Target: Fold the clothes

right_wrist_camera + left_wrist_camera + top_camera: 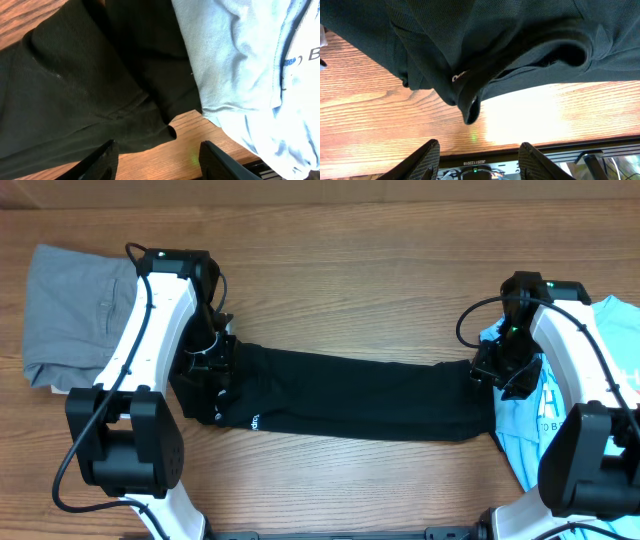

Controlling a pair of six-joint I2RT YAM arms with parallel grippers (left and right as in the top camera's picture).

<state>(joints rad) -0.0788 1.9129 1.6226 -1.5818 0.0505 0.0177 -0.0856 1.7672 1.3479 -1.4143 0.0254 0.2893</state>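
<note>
Black short-sleeved cotton T-shirt (350,395) looks soft, light, floppy, best pinched at its two ends; left tool (479,147) and right tool (157,146) both apart, gripping nothing

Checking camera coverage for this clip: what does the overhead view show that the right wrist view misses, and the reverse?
Overhead only: the grey trousers and the white logo mark on the black T-shirt. Right wrist only: the right gripper clearly open, nothing between its fingers, over that shirt's corner. Both: the black T-shirt's end meeting the light-blue T-shirt on the wooden table.
</note>
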